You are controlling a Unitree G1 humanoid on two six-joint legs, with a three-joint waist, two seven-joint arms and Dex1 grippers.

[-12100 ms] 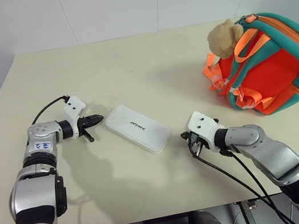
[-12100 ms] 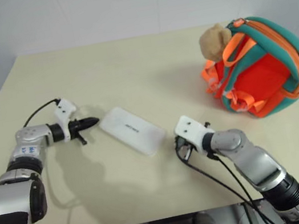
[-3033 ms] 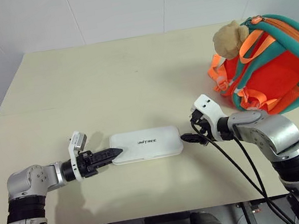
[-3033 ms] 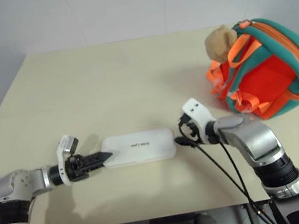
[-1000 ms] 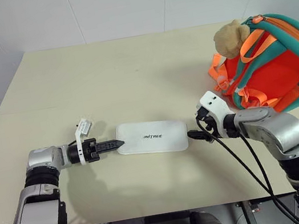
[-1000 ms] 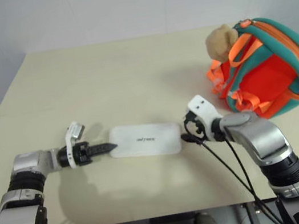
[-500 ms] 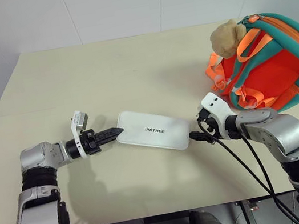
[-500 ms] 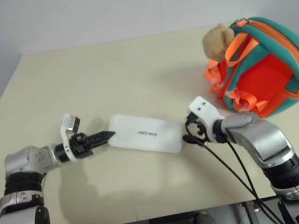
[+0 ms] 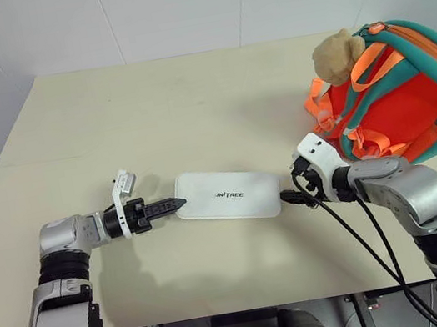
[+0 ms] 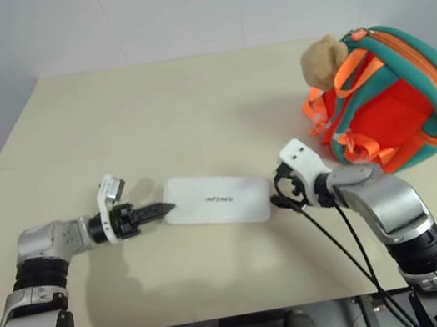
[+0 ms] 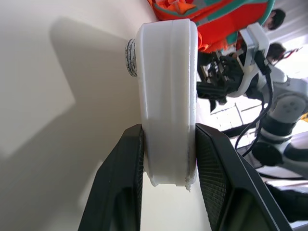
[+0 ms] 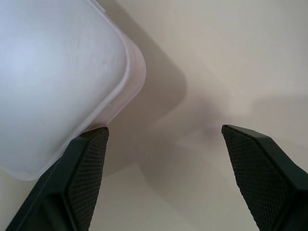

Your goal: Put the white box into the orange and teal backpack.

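Note:
The white box (image 9: 228, 195) lies crosswise at mid-table with its lettering up. My left gripper (image 9: 177, 205) is shut on its left end. In the left wrist view both black fingers (image 11: 126, 168) clamp the box (image 11: 166, 86) by its top and bottom faces. The shadow under the box suggests it is raised slightly. At the box's right end my right gripper (image 9: 290, 197) is open. In the right wrist view the box's corner (image 12: 53, 82) sits by one finger (image 12: 89, 163), not gripped. The orange and teal backpack (image 9: 398, 102) stands at the right with its plush bear (image 9: 333, 57).
The cream table (image 9: 189, 92) reaches back to a white tiled wall. Black cables (image 9: 358, 232) hang from my right wrist over the table's front edge. Bare tabletop separates the box from the backpack.
Half a second ago the box was slanted, its left end farther back. Now it lies nearly straight across, still clamped by the left gripper. The right gripper stayed open at its right end.

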